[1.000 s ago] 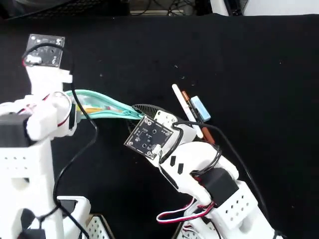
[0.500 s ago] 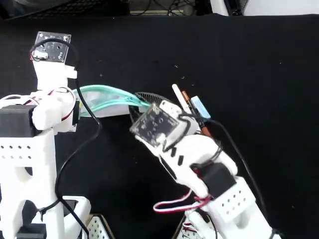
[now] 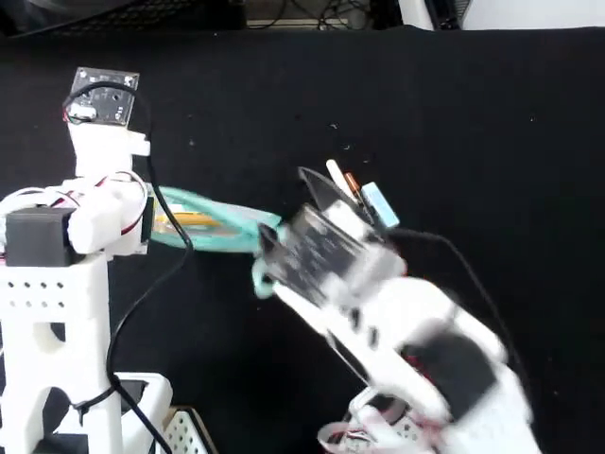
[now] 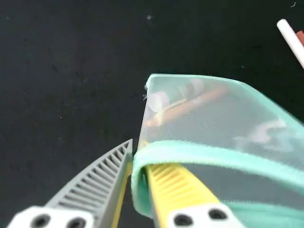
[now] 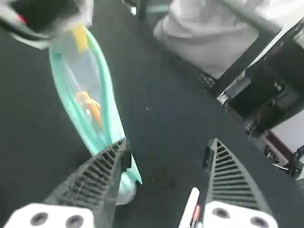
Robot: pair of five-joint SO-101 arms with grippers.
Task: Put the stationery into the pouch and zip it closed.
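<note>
our left gripper point(image 4: 137, 156) pinches the rim of one teal pouch point(image 4: 213, 118); we count one orange pen point(image 4: 190, 104) inside. our right gripper point(image 5: 168, 142) stands spread by the pouch's far end. right of it three pieces lie loose: white pen point(image 3: 334, 171), brown pencil point(image 3: 352, 180), blue eraser point(image 3: 378, 203).

The pouch point(image 4: 223, 118) is translucent mesh, cloth-edged — the table cover point(image 3: 473, 113) matt.

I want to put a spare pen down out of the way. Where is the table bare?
Bare: the table right of the eraser, and the far strip behind the pouch. Crowded: the middle, where the right gripper hangs between pouch and pens.
</note>
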